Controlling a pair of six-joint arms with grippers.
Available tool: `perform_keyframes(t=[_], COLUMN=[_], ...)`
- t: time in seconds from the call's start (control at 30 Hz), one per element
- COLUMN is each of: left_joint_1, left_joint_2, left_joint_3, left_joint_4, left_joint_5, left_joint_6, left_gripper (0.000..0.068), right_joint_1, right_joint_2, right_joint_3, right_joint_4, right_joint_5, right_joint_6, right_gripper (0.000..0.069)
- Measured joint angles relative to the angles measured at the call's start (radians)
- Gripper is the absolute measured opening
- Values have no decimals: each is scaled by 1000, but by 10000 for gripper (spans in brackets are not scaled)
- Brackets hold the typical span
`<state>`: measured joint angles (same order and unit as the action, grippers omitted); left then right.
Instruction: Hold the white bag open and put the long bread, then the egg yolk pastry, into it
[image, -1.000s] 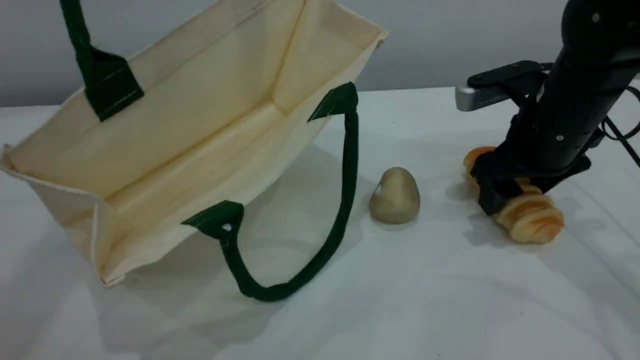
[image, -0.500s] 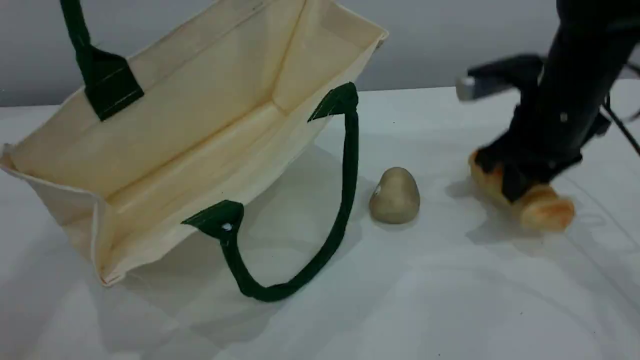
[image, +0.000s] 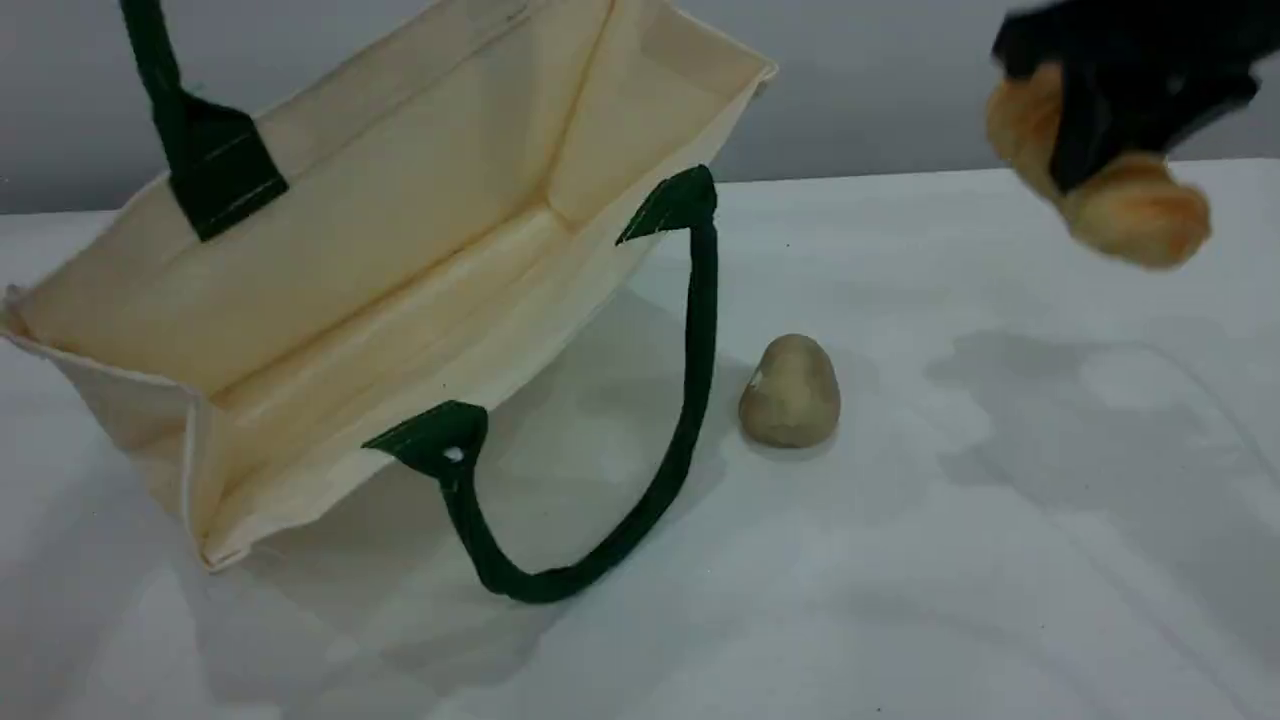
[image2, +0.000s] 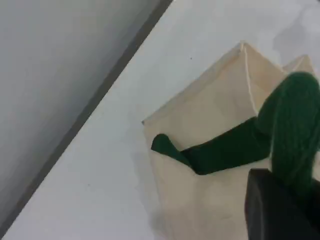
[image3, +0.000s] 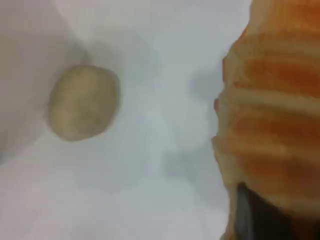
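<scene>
The white bag (image: 400, 250) lies tilted on the table's left with its mouth wide open. Its upper green handle (image: 160, 90) is pulled taut out of the top of the scene view. In the left wrist view my left gripper (image2: 290, 192) is shut on that strap (image2: 295, 125), above the bag (image2: 210, 115). My right gripper (image: 1090, 140) is shut on the long bread (image: 1135, 210), which hangs in the air at the upper right, well clear of the table. The ridged loaf (image3: 275, 110) fills the right side of the right wrist view. The egg yolk pastry (image: 790, 392) rests on the table beside the bag, also seen from above (image3: 84, 102).
The bag's lower green handle (image: 690, 400) loops out over the white table (image: 900, 580) between the bag and the pastry. A grey wall (image: 880, 80) stands behind the table's far edge.
My right gripper closed on the long bread and lifted it from the table up to the top right. The bag, its handles and the pastry stayed put.
</scene>
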<state>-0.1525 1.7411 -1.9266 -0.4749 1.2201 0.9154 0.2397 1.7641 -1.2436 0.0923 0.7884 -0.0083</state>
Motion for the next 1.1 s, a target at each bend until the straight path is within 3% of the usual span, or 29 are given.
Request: perform_keyframes(t=[0.2, 0.43, 0.63, 0.87, 1.1], left_joint_1=[-12, -12, -12, -12, -12], left_joint_2=[0, 0, 0, 1, 1], left_joint_3=[0, 0, 0, 0, 0], left_joint_4=[-1, 1, 0, -8, -24], left_joint_5=[1, 1, 1, 1, 1], left_joint_6=[13, 13, 42, 45, 45], left_gripper=[80, 80, 80, 80, 80], right_joint_1=[10, 22, 32, 162, 304], right_joint_2=[-165, -364, -477, -474, -418], right_joint_3=[38, 161, 248, 251, 251], right_joint_4=[105, 188, 363, 589, 685], right_joint_5=[18, 3, 32, -31, -80], right_joint_6=[-39, -71, -165, -240, -238], right_gripper=[128, 125, 123, 119, 117])
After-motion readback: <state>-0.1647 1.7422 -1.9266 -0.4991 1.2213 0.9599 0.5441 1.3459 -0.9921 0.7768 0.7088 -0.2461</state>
